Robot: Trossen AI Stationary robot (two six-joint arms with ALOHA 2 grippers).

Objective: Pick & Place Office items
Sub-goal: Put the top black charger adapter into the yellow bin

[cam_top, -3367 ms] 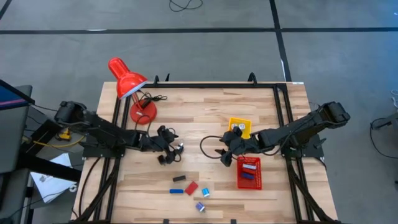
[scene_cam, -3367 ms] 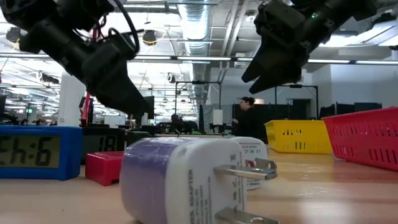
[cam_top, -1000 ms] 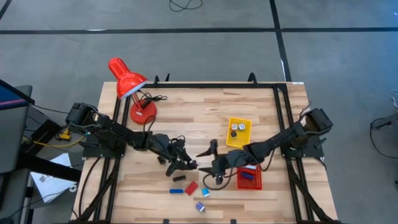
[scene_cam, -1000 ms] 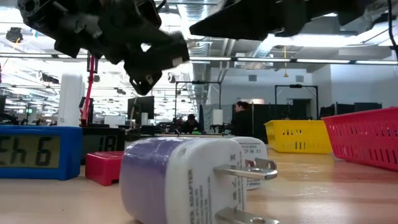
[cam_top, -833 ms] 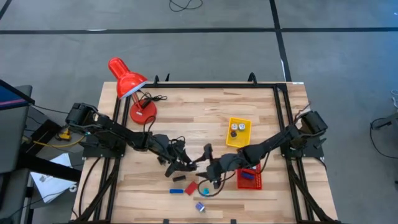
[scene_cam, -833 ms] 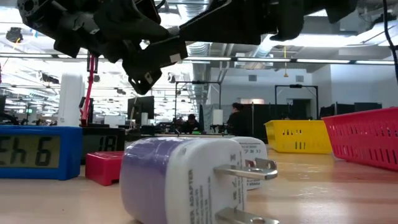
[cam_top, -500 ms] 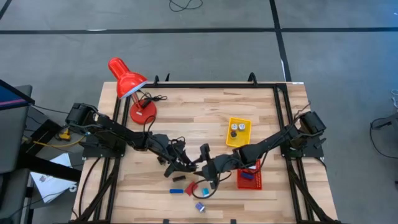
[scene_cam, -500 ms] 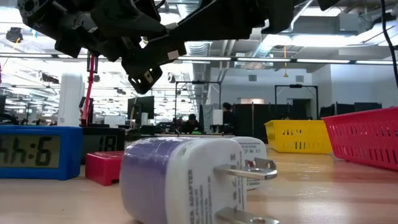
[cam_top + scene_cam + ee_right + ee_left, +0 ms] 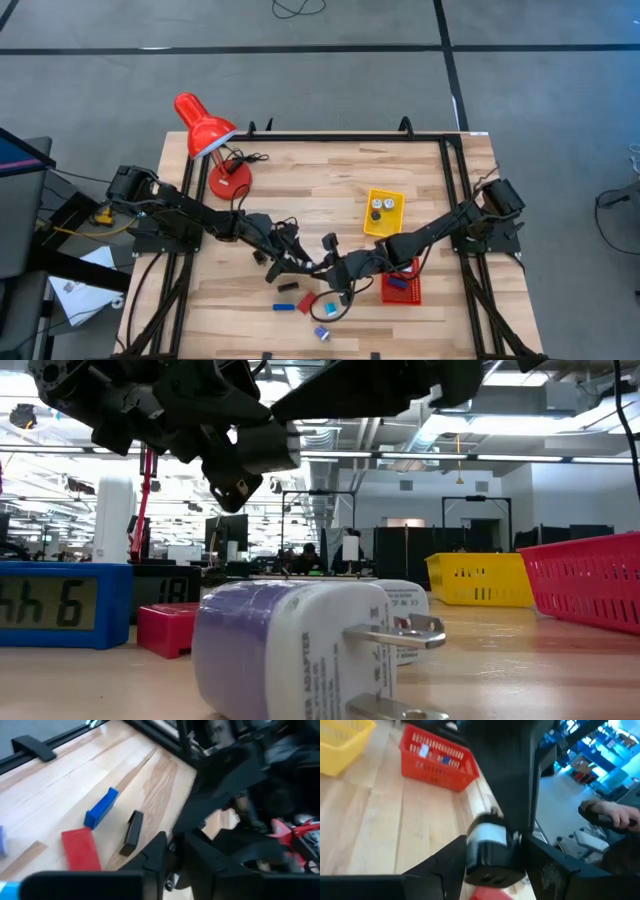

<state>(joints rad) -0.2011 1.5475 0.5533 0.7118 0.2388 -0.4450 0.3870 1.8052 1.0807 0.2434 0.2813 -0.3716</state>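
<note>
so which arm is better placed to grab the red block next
Likely the right: in the high view the right hand hangs closest to the red block, which its wrist camera faces. The left hand is farther back.

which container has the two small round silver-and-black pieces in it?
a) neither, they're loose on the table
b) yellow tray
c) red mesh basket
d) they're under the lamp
b: in the high view the two round pieces sit inside the yellow tray, while the red mesh basket beside it holds blue and white items instead.
</note>
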